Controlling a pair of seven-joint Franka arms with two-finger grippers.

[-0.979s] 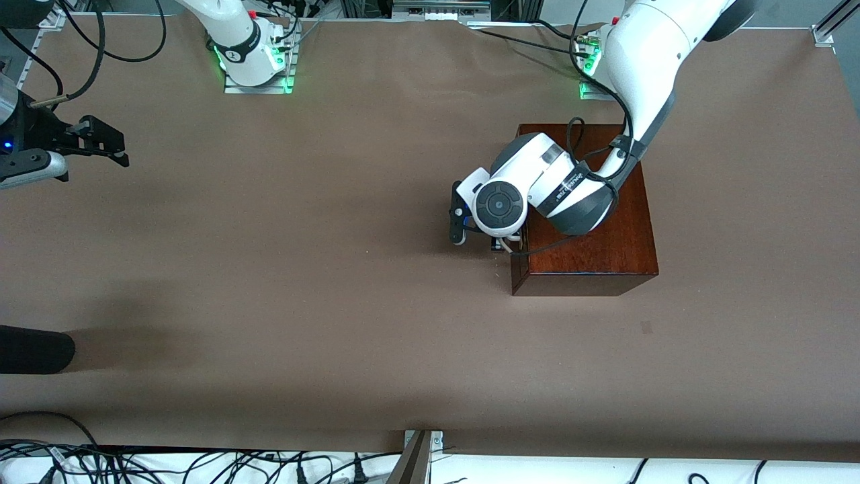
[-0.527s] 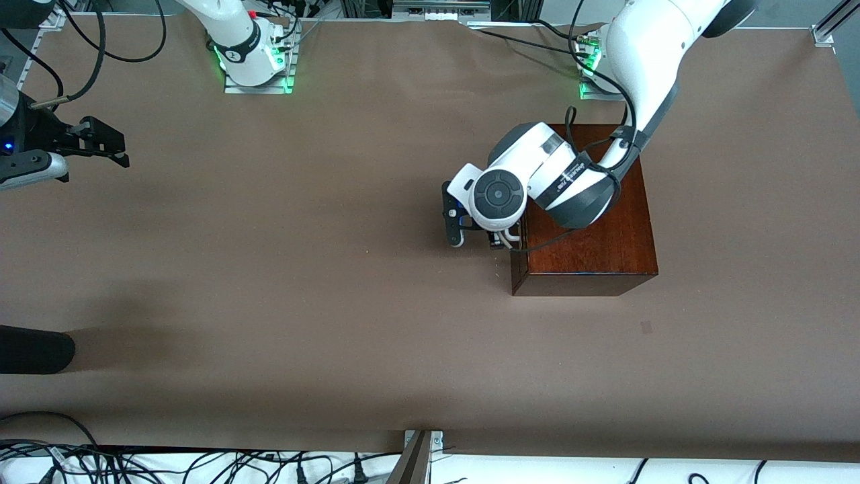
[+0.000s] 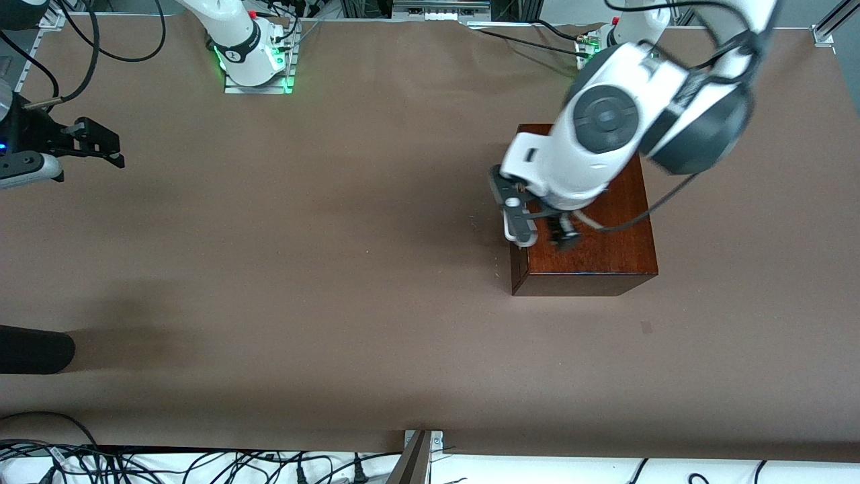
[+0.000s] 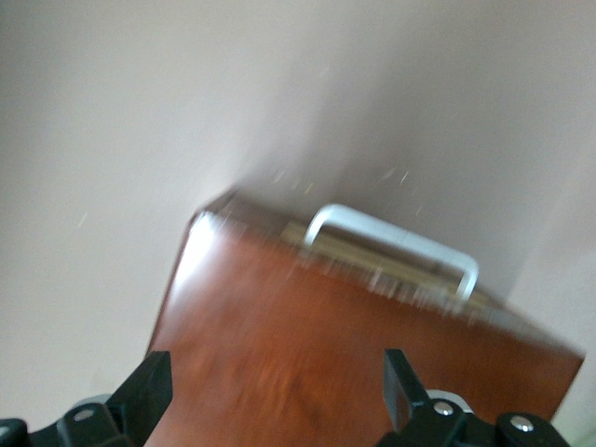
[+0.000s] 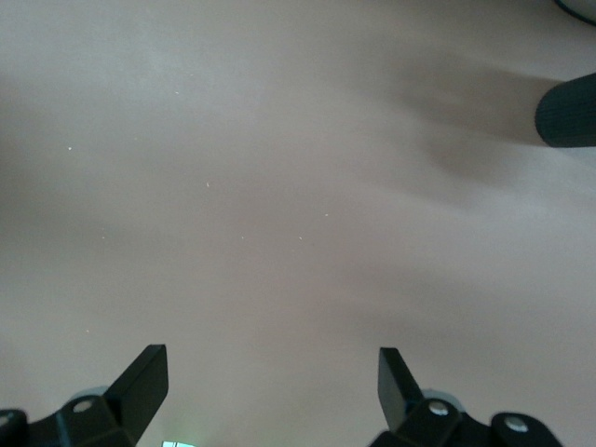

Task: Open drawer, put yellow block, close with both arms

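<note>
Overhead, the left gripper (image 3: 541,232) hangs in the air above the top of the dark mahogany box (image 3: 605,252), at the edge that carries the drawer (image 4: 372,270). Its fingers (image 4: 149,396) are spread apart and released, with nothing between them. In the left wrist view the box's glossy top fills the space between the two fingers, and the white bar handle (image 4: 391,244) shows past the fingertips, at the box's edge. The drawer front sits flush with the box. The yellow block cannot be seen in any view. The right gripper (image 3: 101,144) waits at the right arm's end of the table (image 3: 302,269), well apart from the box. Its fingers (image 5: 140,382) are likewise spread and released, with only bare table surface below them. A dark rounded object (image 5: 570,112) lies on the table, off from the right fingers.
</note>
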